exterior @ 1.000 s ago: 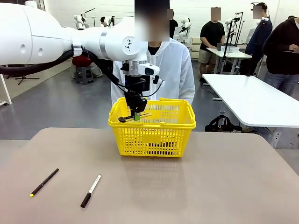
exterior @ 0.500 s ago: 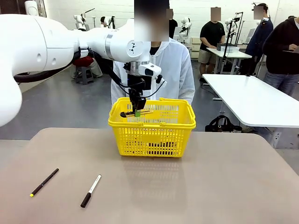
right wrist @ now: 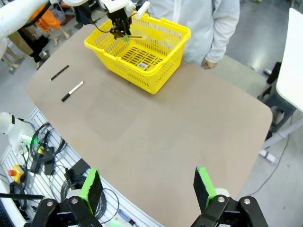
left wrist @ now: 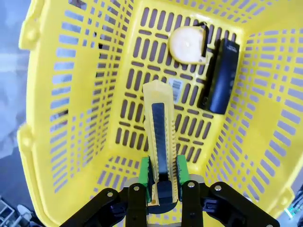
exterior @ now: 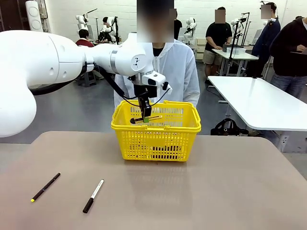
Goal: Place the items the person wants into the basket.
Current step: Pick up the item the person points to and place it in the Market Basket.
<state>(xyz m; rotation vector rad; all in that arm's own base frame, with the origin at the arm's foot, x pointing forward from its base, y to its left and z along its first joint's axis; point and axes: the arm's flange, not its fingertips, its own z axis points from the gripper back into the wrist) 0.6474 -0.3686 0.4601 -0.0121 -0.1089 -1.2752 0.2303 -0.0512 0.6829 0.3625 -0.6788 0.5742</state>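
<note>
- Left arm: reaches in from picture left across the desk [exterior: 216, 191], its wrist pointing down over the yellow basket [exterior: 156, 139]; the left gripper [exterior: 146, 118] sits at rim height above the basket's left half.
- Left fingers [left wrist: 145, 172]: closed on the rear end of the yellow-and-black utility knife [left wrist: 160, 142], green pads pressed to both sides; the knife projects forward over the basket floor, clear of it (front view: it lies roughly level across the basket opening).
- Right gripper [right wrist: 147, 187]: high above the near desk edge, fingers spread wide, nothing between them.
- Basket contents: one round yellow tape measure [left wrist: 188, 44] with a black strap, lying on the floor at the far end; one black oblong object [left wrist: 220, 75] just beside it (what it is cannot be told).
- On the desk, near-left and well apart from the basket: one black pen with yellow tip [exterior: 46, 186] and one black-and-white marker [exterior: 93, 195], two writing tools in all, lying roughly parallel.
- Person in white jacket [exterior: 180, 72]: one, standing directly behind the basket at the far desk edge.
- Change since a second ago: the left arm has swung its shoulder-side links lower and rightward, and the gripper has shifted slightly right over the basket, knife kept in its grasp; pen, marker and basket are unmoved.
</note>
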